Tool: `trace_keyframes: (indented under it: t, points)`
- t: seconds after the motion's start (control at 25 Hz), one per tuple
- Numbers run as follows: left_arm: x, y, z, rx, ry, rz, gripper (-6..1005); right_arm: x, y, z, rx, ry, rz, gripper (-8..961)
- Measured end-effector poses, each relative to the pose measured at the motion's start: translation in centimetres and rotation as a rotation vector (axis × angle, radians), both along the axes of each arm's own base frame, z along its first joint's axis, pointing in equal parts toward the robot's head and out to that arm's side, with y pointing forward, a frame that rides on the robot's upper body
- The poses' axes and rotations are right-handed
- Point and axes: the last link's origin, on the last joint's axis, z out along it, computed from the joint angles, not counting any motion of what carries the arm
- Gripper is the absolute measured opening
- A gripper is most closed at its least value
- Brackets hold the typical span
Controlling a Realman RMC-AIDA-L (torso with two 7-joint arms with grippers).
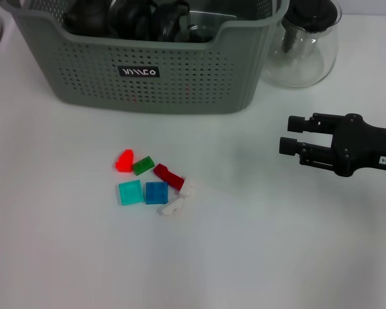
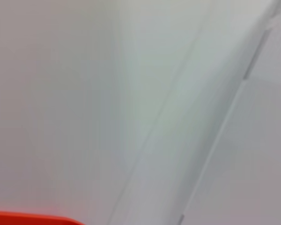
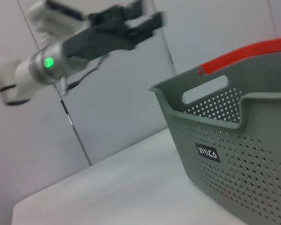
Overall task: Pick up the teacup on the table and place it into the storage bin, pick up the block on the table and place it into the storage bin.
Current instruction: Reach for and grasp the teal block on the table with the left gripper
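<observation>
Right tool [image 1: 288, 134]: fingers spread, empty, above the worktop's [image 1: 264, 244] right side.
Left tool [image 3: 147, 18]: raised high; grip unreadable.
Blocks [image 1: 156, 192]: clustered mid-worktop, before the bin [image 1: 148, 80].
Handling: probably light, stiff, slippery; pinch opposite flat sides.

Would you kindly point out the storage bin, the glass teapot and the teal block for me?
storage bin [image 1: 83, 71]: head view, on its perforated front wall.
glass teapot [image 1: 307, 59]: head view, on its clear rounded body.
teal block [image 1: 130, 192]: head view, on its flat top face.
</observation>
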Motion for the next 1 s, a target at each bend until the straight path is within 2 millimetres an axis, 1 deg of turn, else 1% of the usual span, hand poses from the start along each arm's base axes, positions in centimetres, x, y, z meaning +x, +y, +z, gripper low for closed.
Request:
trace_keyframes:
  t: [0.04, 0.12, 0.16, 0.2, 0.24, 0.32, 0.44, 0.48, 0.52, 0.64, 0.72, 0.88, 1.0]
  points:
    - [-0.8, -1.0, -0.1, 0.004, 0.003, -0.009, 515, 0.0, 0.0, 0.0, 0.000, 0.000, 0.000, 583]
    - [-2.4, -2.5, -1.4, -0.012, 0.065, 0.002, 510, 0.0, 0.1, 0.0, 0.001, -0.001, 0.001, 583]
    - [-3.5, -3.5, -2.4, -0.022, 0.116, 0.009, 507, 0.0, 0.1, 0.0, 0.000, -0.001, 0.002, 583]
    - [-5.2, -4.9, -4.1, -0.037, 0.206, 0.007, 508, -0.1, 0.1, 0.0, 0.000, -0.001, 0.002, 583]
    - [-5.2, -4.9, -4.1, -0.037, 0.206, 0.007, 508, -0.1, 0.1, 0.0, 0.000, -0.002, 0.003, 583]
    - [-7.0, -7.0, -6.5, -0.050, 0.323, -0.033, 509, -0.1, 0.1, 0.0, -0.001, -0.001, 0.002, 583]
    - [-8.6, -9.5, -9.1, -0.031, 0.425, -0.128, 511, -0.1, 0.1, 0.0, -0.003, -0.001, 0.001, 583]
    - [-8.9, -10.0, -9.5, -0.020, 0.439, -0.148, 511, -0.1, 0.1, 0.0, -0.003, -0.001, 0.000, 583]
    - [-9.5, -11.1, -10.5, 0.012, 0.458, -0.181, 512, -0.1, 0.1, 0.0, -0.003, -0.001, 0.000, 583]
    - [-10.3, -12.1, -11.5, 0.044, 0.489, -0.205, 513, -0.1, 0.2, 0.0, -0.003, -0.001, 0.000, 583]
    - [-10.7, -12.5, -12.3, 0.034, 0.515, -0.209, 515, -0.1, 0.2, 0.0, -0.003, -0.001, 0.000, 583]
    - [-11.5, -12.3, -13.7, -0.004, 0.563, -0.181, 517, -0.1, 0.2, 0.0, -0.002, -0.002, -0.003, 584]
    - [-11.6, -12.0, -14.0, 0.011, 0.561, -0.150, 518, 0.0, 0.2, 0.0, 0.000, -0.004, -0.007, 584]
